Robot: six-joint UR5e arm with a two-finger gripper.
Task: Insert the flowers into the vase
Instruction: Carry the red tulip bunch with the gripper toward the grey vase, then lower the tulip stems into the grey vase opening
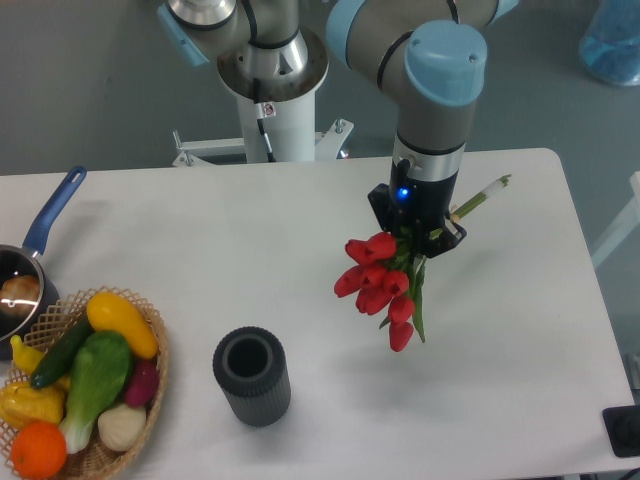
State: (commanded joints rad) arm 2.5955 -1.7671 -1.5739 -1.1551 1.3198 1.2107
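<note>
My gripper (pixel 421 238) is shut on the flowers (pixel 378 285), a bunch of red tulips with green leaves held above the table right of centre. The blooms hang down and to the left of the fingers, while the pale green stems stick out up and to the right. The vase (pixel 251 376), a dark grey ribbed cylinder with an open round mouth, stands upright near the table's front edge, well to the lower left of the flowers and apart from them.
A woven basket (pixel 150 385) of toy vegetables and fruit sits at the front left corner. A blue-handled saucepan (pixel 40 235) lies at the left edge. The arm's base column (pixel 270 110) rises behind the table.
</note>
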